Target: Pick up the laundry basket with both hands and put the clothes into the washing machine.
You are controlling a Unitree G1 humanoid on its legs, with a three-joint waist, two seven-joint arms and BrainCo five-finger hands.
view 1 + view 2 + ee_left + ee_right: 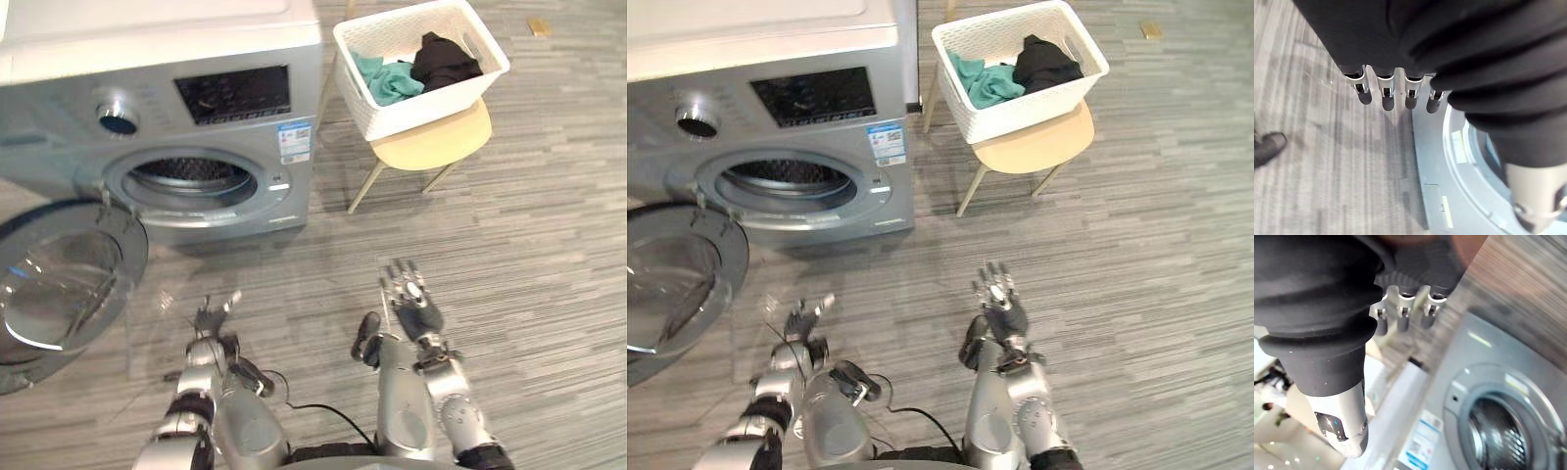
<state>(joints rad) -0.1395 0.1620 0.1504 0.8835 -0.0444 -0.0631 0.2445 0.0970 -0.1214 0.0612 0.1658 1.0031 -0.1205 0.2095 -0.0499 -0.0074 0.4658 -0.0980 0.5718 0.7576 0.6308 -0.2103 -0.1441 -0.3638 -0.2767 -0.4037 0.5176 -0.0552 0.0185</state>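
Note:
A white laundry basket (387, 116) stands on a small yellow chair (431, 142) at the upper right, to the right of the washing machine. In it lie a teal cloth (389, 80) and a black garment (443, 59). The grey washing machine (235, 147) has its round door (59, 284) swung open to the left, so the drum (191, 176) shows. My left hand (209, 322) hovers low over the floor in front of the machine, fingers straight. My right hand (411, 299) is open too, fingers pointing up towards the chair, well short of it.
Grey wood-plank floor (529, 255) spreads to the right and in front. The open door juts out at the left. My own dark foot (1268, 147) shows on the floor in the left wrist view. A small tan object (539, 26) lies at the far upper right.

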